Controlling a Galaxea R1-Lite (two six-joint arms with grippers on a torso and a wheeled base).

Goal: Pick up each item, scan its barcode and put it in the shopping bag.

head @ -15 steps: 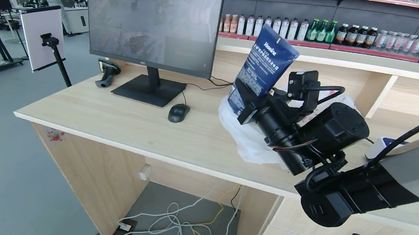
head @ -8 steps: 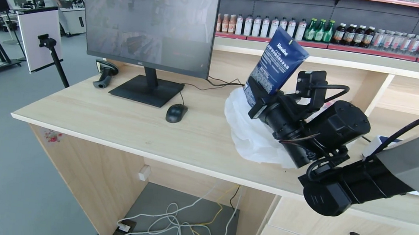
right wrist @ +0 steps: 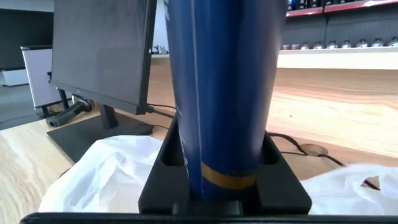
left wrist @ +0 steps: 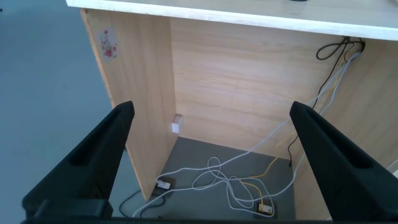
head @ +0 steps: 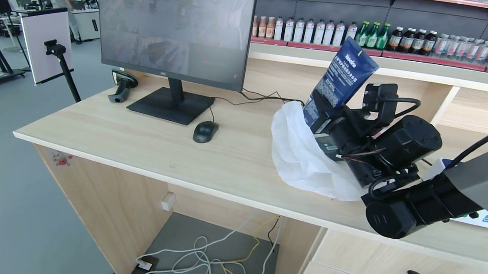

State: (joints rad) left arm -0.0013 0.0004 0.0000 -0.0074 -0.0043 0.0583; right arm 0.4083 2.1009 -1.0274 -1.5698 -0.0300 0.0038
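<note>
Left wrist view, left pincer (left wrist: 212, 112) spread wide, low before the light wooden bench (left wrist: 217, 15), head view, crumpled white plastic shopping bag (head: 299, 158) on the bench, right pincer (head: 321, 123) over it clamping a tilted dark blue soft tube (head: 342, 81), black handheld scanner (head: 121, 84) beyond.

Blue tube (head: 340, 84), white shopping bag (head: 299, 155), light-wood desk (head: 139, 134).

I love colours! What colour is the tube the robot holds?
The tube is dark blue; clearest in the right wrist view.
</note>
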